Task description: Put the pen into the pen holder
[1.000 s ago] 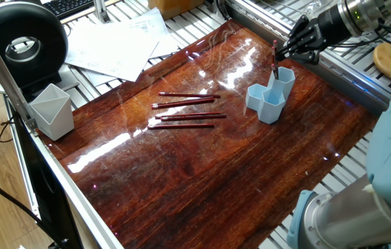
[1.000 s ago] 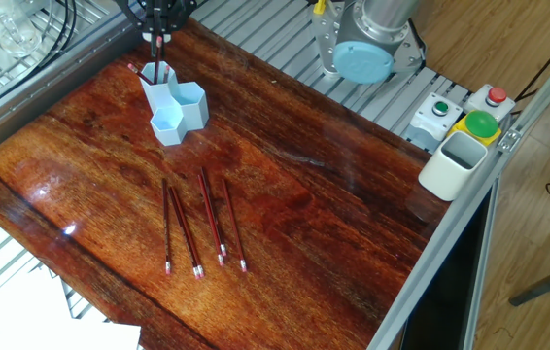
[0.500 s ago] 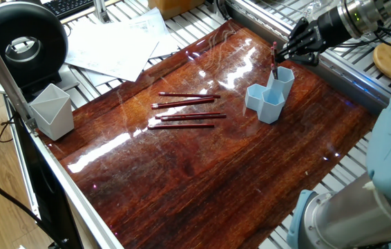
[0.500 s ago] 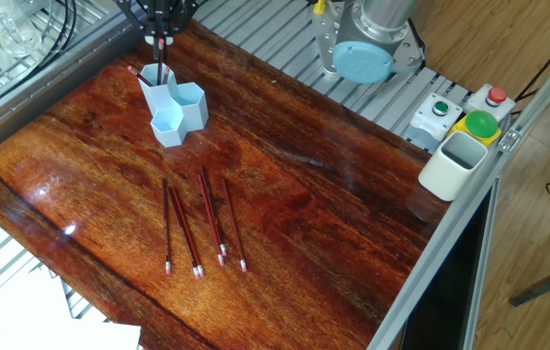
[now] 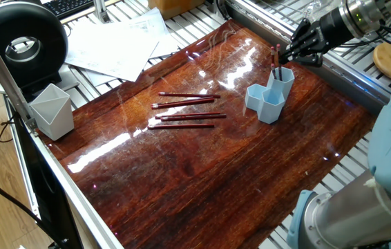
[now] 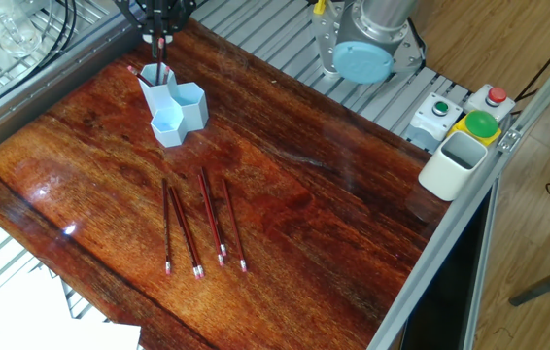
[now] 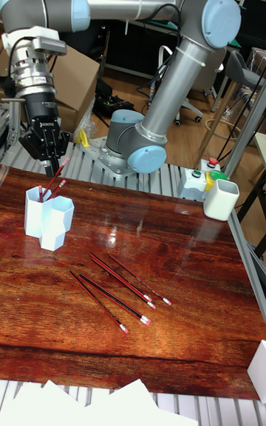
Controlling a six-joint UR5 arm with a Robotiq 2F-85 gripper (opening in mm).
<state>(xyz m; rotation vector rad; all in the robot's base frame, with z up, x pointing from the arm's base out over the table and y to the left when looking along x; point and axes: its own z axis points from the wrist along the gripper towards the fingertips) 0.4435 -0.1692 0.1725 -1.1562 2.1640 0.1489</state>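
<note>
Grey-white cup [image 5: 51, 111] stands near scattered papers [image 5: 116, 45].

No text can be read in any of the views. The claw [image 7: 48, 166] carries a small white marking on its dark body, too small to make out. The scattered paper sheets [image 5: 112, 43] show only faint, illegible print.

Red pen [image 7: 56, 177] tilted in blue pen holder [image 7: 46, 220]

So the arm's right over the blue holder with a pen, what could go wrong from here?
The pen leans in the tallest tube of the pen holder; a sideways pull by the gripper might tip the light holder. It may also snag the two other pens already there. The jaws have let go.
</note>
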